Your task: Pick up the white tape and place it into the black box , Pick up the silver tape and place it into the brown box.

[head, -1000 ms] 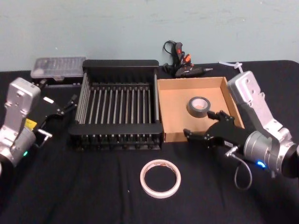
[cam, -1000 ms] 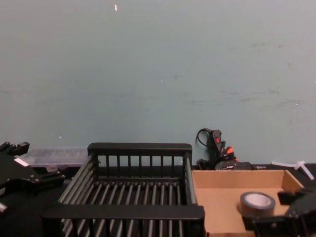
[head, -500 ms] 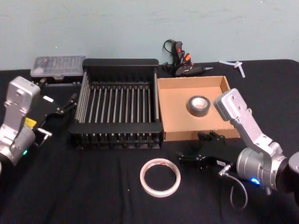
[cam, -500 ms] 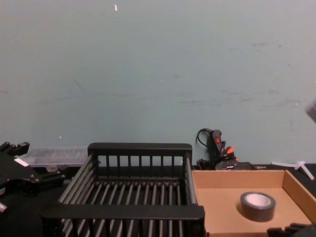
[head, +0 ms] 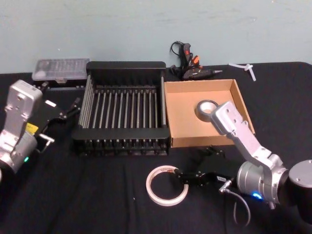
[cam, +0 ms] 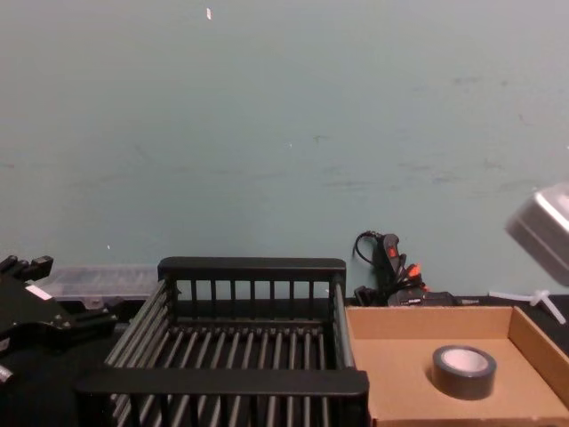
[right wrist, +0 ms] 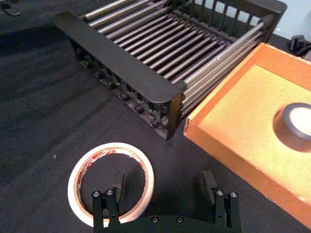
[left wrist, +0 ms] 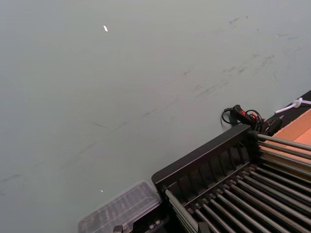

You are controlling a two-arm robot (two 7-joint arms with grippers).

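The white tape (head: 167, 185) (right wrist: 111, 182) lies flat on the black cloth in front of the boxes. My right gripper (head: 187, 166) (right wrist: 163, 186) is low at its right side and open. One finger (right wrist: 118, 186) is over the ring's hole, the other is outside it, and the rim runs between them. The silver tape (head: 204, 109) (right wrist: 297, 126) (cam: 463, 371) sits in the brown box (head: 184, 124) (right wrist: 243, 109) (cam: 400, 356). The black box (head: 124, 65) (right wrist: 121, 68) (cam: 252, 267) stands left of it with nothing inside. My left gripper (head: 71, 109) is parked, open, left of the black box.
A clear plastic case (head: 61, 69) (left wrist: 119, 211) sits behind the black box's left corner. A glue gun with its cord (head: 189, 67) (cam: 392, 267) and a small white part (head: 243, 67) lie behind the brown box. Bare black cloth surrounds the white tape.
My right arm has come back from the brown box's front wall, down and to the left, bringing its open fingers to the white tape's rim. The left arm has not moved.
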